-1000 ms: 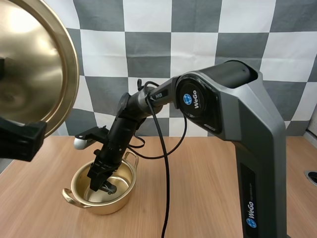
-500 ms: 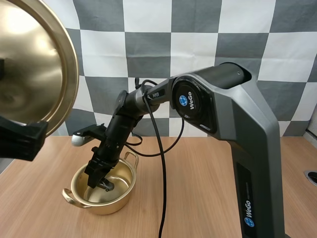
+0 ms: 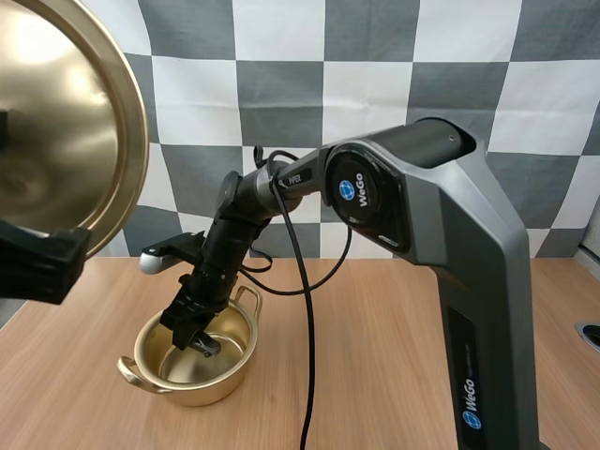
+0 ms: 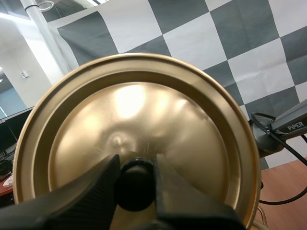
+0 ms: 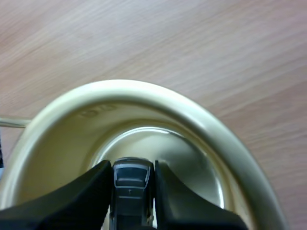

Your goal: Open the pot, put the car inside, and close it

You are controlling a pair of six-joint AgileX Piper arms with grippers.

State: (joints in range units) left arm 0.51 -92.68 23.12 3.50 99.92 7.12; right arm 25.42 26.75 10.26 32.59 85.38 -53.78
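Holding the lid point(image 3: 66, 131) high at the near left leaves the pot's mouth clear, so that the car can be set inside. The lid's black knob point(image 4: 135, 184) is pinched between the fingers of the left gripper point(image 4: 136, 165), and the lid is tipped on edge. The right arm is stretched forward and bent steeply down into the pot point(image 3: 150, 373), at the left of the table point(image 3: 375, 356). The right gripper point(image 3: 192, 333) is closed narrowly on the car point(image 5: 130, 184), low inside the pot. Whether the car touches the bottom cannot be told.

The car point(image 5: 130, 186) is in the pot point(image 3: 202, 389), the lid point(image 3: 66, 122) above-left.
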